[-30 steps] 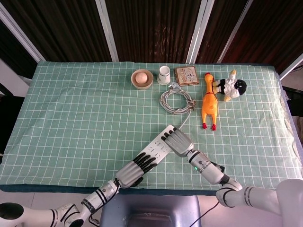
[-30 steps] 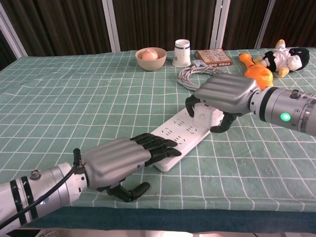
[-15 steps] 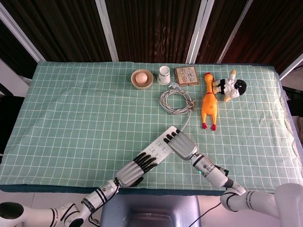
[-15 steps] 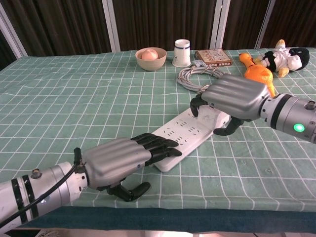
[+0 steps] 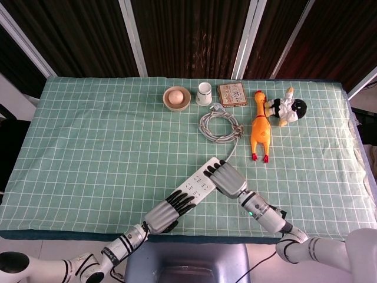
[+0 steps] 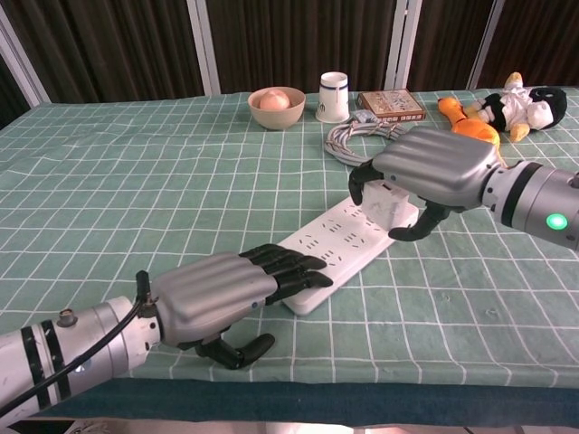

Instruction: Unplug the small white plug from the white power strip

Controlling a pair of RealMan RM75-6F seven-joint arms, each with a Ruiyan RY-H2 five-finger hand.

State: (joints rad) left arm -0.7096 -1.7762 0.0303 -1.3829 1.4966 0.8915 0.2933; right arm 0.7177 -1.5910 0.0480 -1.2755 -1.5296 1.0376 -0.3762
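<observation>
Right hand (image 6: 432, 172) curls over the small white plug (image 6: 387, 197), fingers on the far side and thumb on the near side, gripping it at the far end of the white power strip (image 6: 342, 249); the plug looks just lifted off the sockets. Left hand (image 6: 222, 291) lies flat, fingers pressing the strip's near end, holding nothing. Beyond on the green checked desk (image 5: 100, 147) sits a coiled cable (image 5: 220, 125).

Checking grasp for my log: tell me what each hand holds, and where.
Right hand grips the small white plug by its body; left hand only presses the power strip's near end.
</observation>
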